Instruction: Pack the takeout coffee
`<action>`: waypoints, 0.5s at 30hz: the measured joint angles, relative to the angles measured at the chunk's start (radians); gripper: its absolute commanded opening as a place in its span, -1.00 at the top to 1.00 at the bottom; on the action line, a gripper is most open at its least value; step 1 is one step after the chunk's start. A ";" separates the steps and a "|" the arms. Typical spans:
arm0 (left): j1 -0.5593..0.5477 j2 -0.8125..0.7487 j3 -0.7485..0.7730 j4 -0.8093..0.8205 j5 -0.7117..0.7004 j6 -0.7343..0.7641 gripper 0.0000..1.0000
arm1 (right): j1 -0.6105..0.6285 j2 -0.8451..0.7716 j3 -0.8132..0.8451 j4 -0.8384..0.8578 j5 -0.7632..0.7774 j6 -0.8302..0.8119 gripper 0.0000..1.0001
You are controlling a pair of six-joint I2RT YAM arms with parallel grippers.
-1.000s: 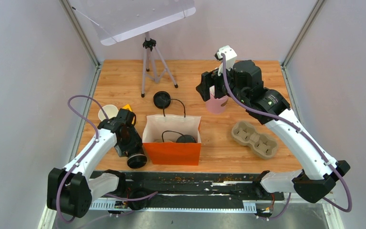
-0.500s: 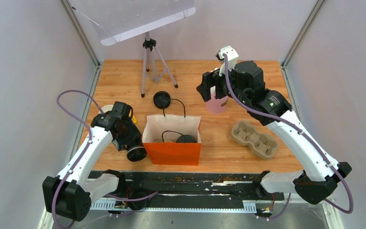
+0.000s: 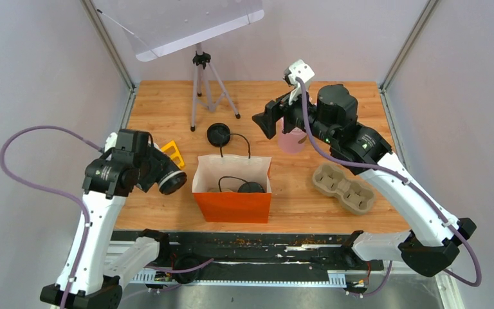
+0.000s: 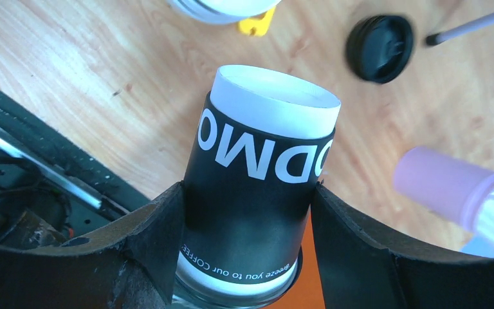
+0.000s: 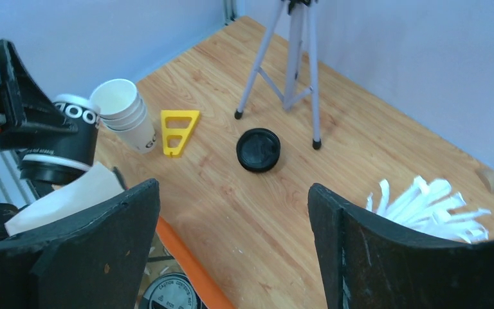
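Now, above the wooden tabletop (image 3: 167,103), just left of the orange bag (image 3: 233,205), a lidded coffee cup (image 4: 264,161) is held tipped over, gripped tight in the left tool (image 4: 251,212). The right tool (image 5: 231,190) is spread wide apart near the pink straw cup (image 3: 291,140).

Lit brightly and evenly, seemingly from overhead; cast only faint, soft shadows by the tripod (image 3: 200,61) feet and the orange paper bag (image 3: 233,206). Rendered the takeout cup (image 4: 257,174) between the left gripper (image 4: 247,193) jaws fairly sharp, yet smeared the pink straw cup (image 4: 447,187) and black lid (image 4: 381,40) beyond them. Showed the wooden table (image 5: 334,167) crisp ahead of the right gripper (image 5: 231,193) jaws, but softened the dark jaws themselves and the white straws (image 5: 424,206) beside one of them.
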 measured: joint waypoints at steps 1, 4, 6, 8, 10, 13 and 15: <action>0.000 -0.005 0.021 -0.005 -0.010 -0.016 -0.20 | 0.013 0.001 0.002 0.014 -0.003 -0.010 -0.71; 0.000 -0.026 0.082 -0.001 -0.024 -0.069 -0.19 | 0.052 0.003 0.002 0.070 -0.016 -0.033 -0.72; 0.000 -0.032 0.111 0.002 -0.021 -0.096 -0.19 | 0.075 0.010 0.005 0.116 -0.033 -0.046 -0.74; 0.000 -0.037 0.142 0.004 -0.017 -0.123 -0.19 | 0.103 0.020 0.010 0.176 -0.054 -0.072 -0.77; 0.000 -0.040 0.166 0.012 -0.010 -0.145 -0.19 | 0.136 0.029 0.010 0.232 -0.074 -0.116 -0.79; 0.000 -0.045 0.189 0.023 0.005 -0.178 -0.18 | 0.212 0.044 0.010 0.314 -0.106 -0.220 -0.79; 0.000 -0.047 0.203 0.025 0.008 -0.197 -0.18 | 0.257 0.054 0.000 0.364 -0.129 -0.290 -0.79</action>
